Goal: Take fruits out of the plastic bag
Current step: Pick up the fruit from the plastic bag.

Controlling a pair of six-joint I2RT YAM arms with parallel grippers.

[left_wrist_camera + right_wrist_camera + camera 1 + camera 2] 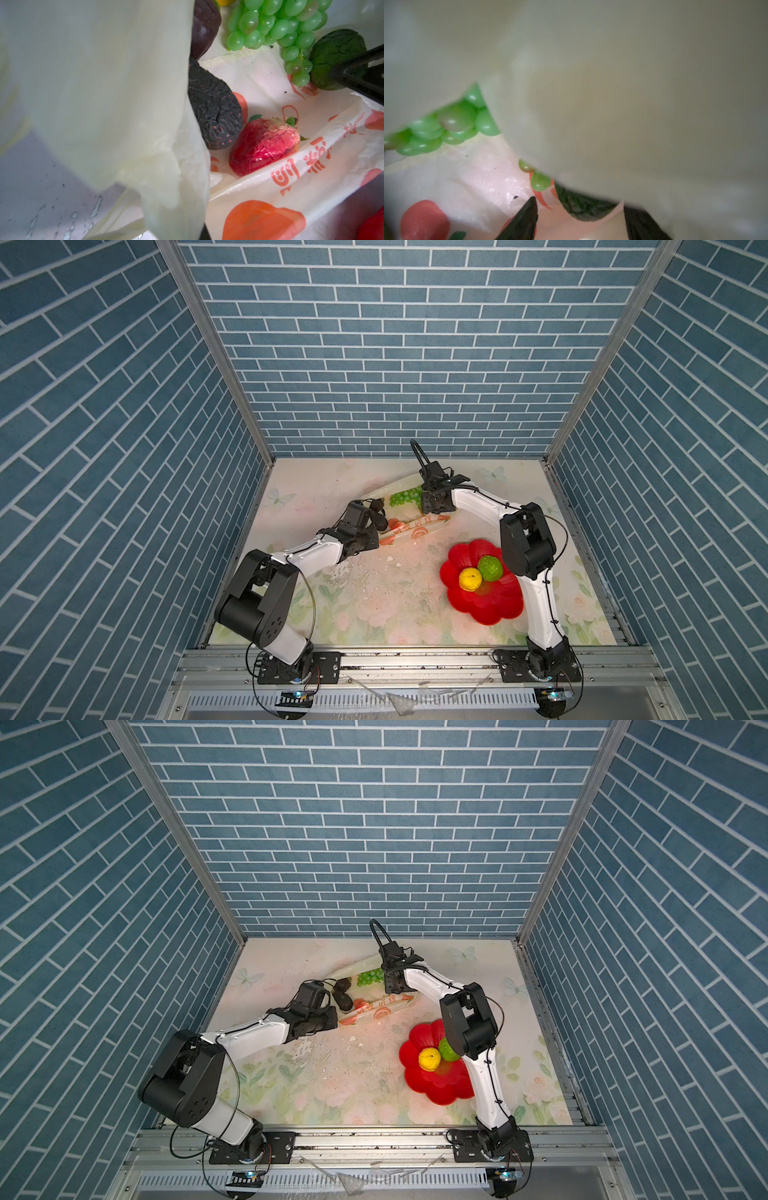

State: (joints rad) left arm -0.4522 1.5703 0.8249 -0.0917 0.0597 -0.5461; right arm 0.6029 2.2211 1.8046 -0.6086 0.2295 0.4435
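Fruits (405,496) sit in two places. The plastic bag (415,527) lies open on the far middle of the flowered tabletop (374,605). Inside it, the left wrist view shows a bunch of green grapes (276,22) and a red strawberry (264,145). A black wrinkled piece (214,112) lies right beside the strawberry, with a dark purple piece (204,27) just past it. A dark green wrinkled fruit (334,56) lies against the grapes. The red flower-shaped plate (490,616) stands near the bag on the right arm's side. On it rest a yellow lemon (470,578) and a bumpy green fruit (490,567), side by side.

The left end effector (375,541) is at the bag's near left corner with its jaws closed. The bag's pale upper sheet hangs lifted across its camera, so it seems pinched on that sheet, though the fingers themselves are hidden.

The right end effector (581,204) reaches down into the bag mouth by the grapes with its jaws parted. The dark green fruit lies between its two black fingers (527,216), and a strip of printed bag shows between one finger and the fruit. It grips nothing.
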